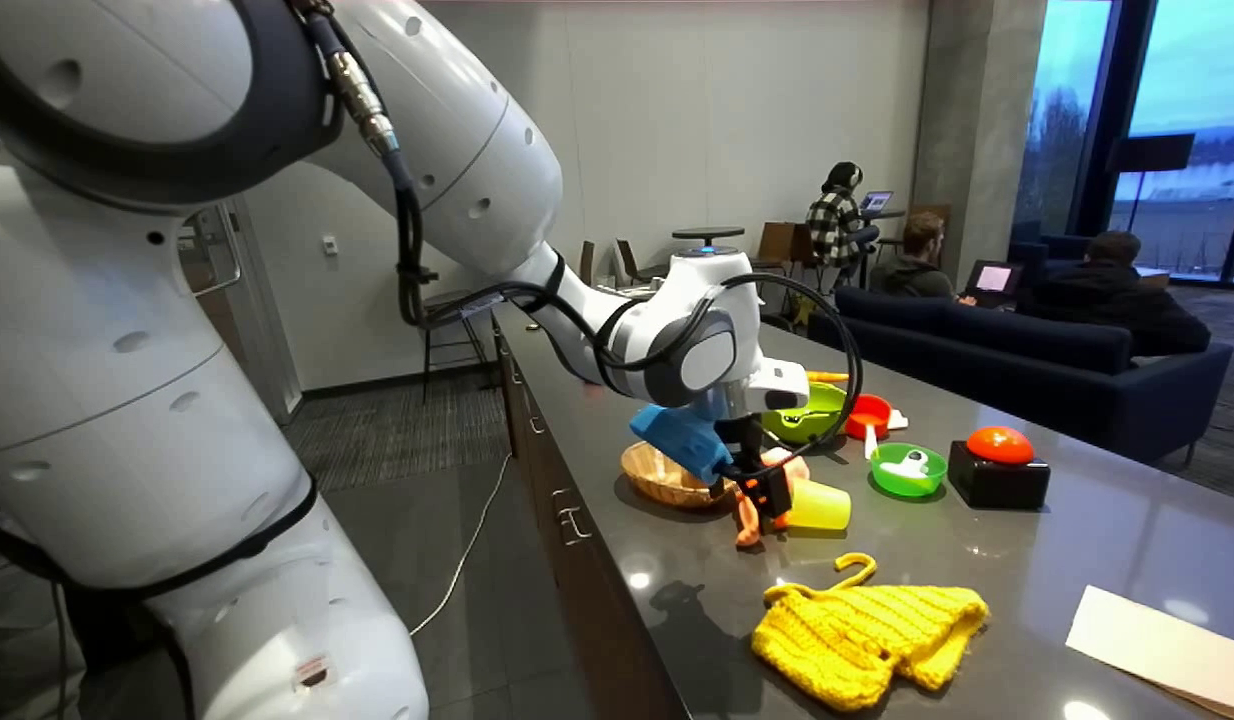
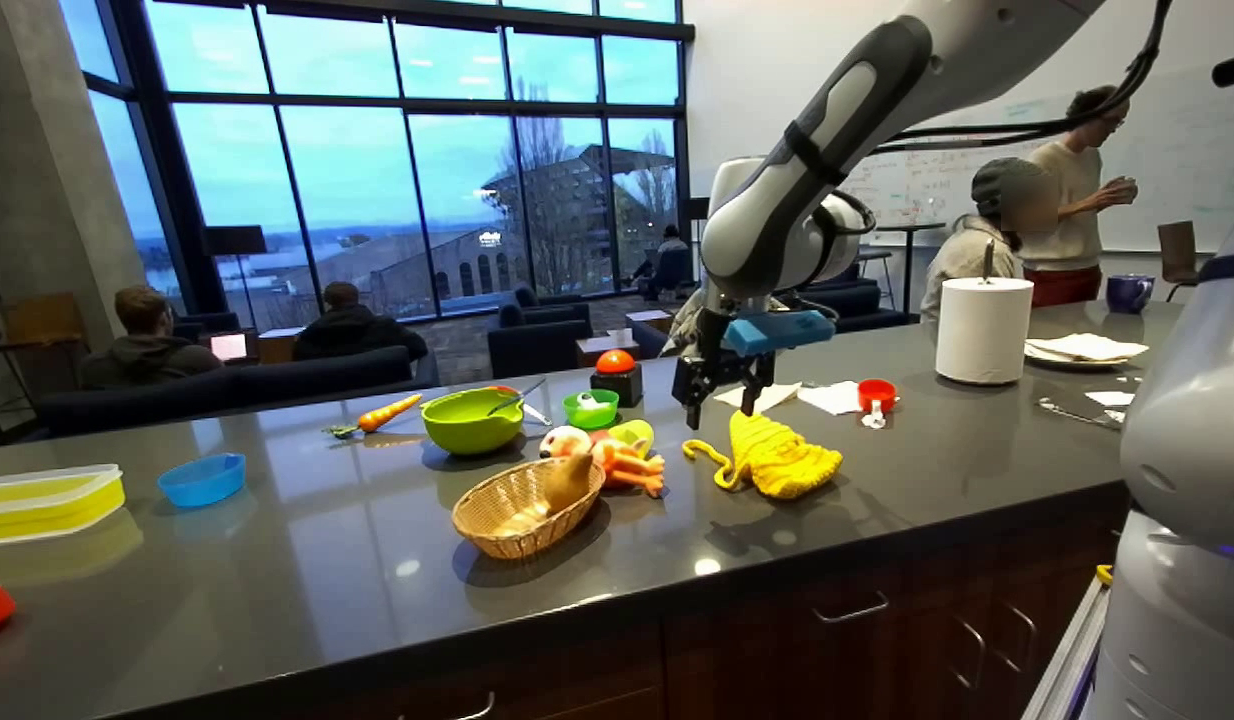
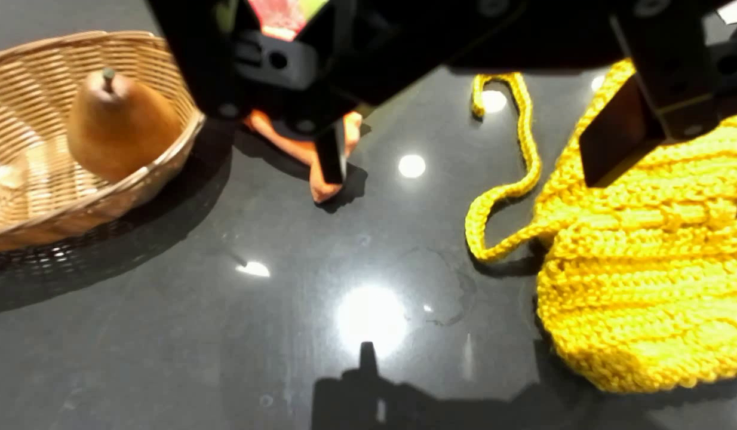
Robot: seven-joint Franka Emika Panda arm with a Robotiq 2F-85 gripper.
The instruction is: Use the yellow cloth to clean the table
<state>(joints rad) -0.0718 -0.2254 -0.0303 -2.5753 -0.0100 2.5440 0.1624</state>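
The end effector [image 2: 721,410] hangs above the dark grey bench [image 3: 165,358], its fingers [image 3: 622,134] spread wide apart. The yellow ribbed yarn cloth [image 3: 643,286] lies bunched on the bench, its cord [image 3: 527,146] trailing out on the side of a plush toy [image 2: 627,465]. Just beside the toy, a wicker basket [image 2: 527,542] holds a tan pear [image 3: 120,131], stem up; a pale patch next to the pear cannot be made out. A thin grey utensil [image 2: 522,397] slants up from a lime-green bowl [image 2: 472,435]. A smaller green bowl [image 1: 909,487] contains a white object [image 1: 912,462] too small to name. Spread along the bench in an exterior view are a blue dish [image 2: 202,485], a red cup [image 2: 875,397], a rectangular tub [image 2: 52,515] showing yellow through its sides, and a plate [image 2: 1077,363] bearing paper napkins [image 2: 1089,345].
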